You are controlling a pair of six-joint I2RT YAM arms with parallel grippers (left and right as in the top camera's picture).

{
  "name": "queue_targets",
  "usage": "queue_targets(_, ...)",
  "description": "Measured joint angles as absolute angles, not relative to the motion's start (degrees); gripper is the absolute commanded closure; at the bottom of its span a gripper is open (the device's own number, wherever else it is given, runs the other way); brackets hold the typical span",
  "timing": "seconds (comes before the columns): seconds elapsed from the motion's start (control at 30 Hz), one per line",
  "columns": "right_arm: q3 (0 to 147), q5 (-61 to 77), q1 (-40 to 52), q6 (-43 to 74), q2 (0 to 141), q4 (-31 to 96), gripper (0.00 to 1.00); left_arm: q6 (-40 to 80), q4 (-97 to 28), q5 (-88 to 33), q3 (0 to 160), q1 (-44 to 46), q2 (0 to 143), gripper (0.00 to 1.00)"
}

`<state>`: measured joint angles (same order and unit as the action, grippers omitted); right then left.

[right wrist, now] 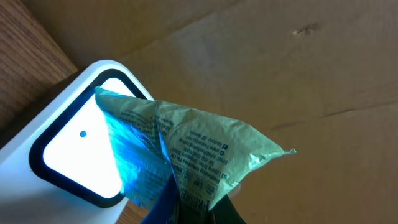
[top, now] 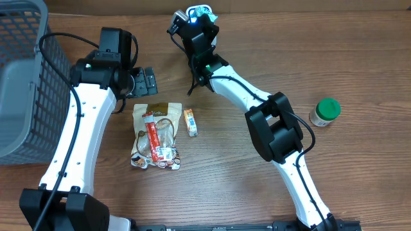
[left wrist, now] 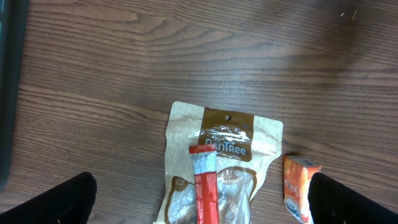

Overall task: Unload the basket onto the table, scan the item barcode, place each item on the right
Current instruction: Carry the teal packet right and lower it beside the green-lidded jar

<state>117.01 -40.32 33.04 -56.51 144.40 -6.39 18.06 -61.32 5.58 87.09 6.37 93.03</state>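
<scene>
The green foil packet (right wrist: 193,155) is up at the far edge of the table, its printed face spread across the lit window of the white barcode scanner (right wrist: 68,149). Blue light from the window washes over the packet's left half. The right gripper (right wrist: 186,211) pinches the packet by its lower edge, jaws clenched on the foil. From the wrist view the small print faces the camera. No barcode can be made out there, and I cannot tell what the side turned to the window carries.

By my reading this is the scanning step itself, with the item presented and a read awaited. If no read comes, the next move calls for a small turn or tilt of the wrist. The code should lie flat and square to the window, with the crumpled foil kept from folding over it.

Nearer the middle of the table, the left gripper (top: 145,82) hovers with jaws fully released and holds nothing. Just below it lies a brown treat pouch (left wrist: 224,143) with a red stick pack (left wrist: 204,186) on top. A small orange box (left wrist: 297,186) sits just beside the pouch. A green-lidded jar (top: 325,111) stands well apart to the right, and a grey mesh basket (top: 26,77) sits at the left edge.
</scene>
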Motion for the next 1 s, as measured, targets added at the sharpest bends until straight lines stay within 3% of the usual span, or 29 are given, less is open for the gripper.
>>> queue_targets(0.3, 116.55, -41.34, 31.07, -46.78, 133.88, 4.19, 0.96, 18.06, -61.36, 5.58, 87.09, 6.37, 93.03, 0.00)
queue_targets(0.43, 116.57, -41.76, 29.30, -35.09, 122.63, 19.75, 0.96, 18.06, -61.34, 5.56, 87.09, 6.37, 93.03, 0.00)
queue_targets(0.57, 117.14, -41.65, 26.37, -15.88, 111.94, 43.86, 0.96, 18.06, -61.32, 5.58, 87.09, 6.37, 93.03, 0.00)
queue_targets(0.73, 117.56, -32.73, 20.21, 6.00, 107.74, 71.24, 0.96, 18.06, -61.32, 5.58, 87.09, 6.37, 93.03, 0.00)
queue_targets(0.87, 115.79, -22.04, 14.06, 17.63, 108.81, 83.11, 0.96, 18.06, -61.30, 5.61, 87.09, 6.37, 93.03, 0.00)
queue_targets(1.0, 110.06, -15.18, 8.40, 25.63, 109.25, 86.91, 0.96, 18.06, -61.30, 5.58, 87.09, 6.37, 93.03, 0.00)
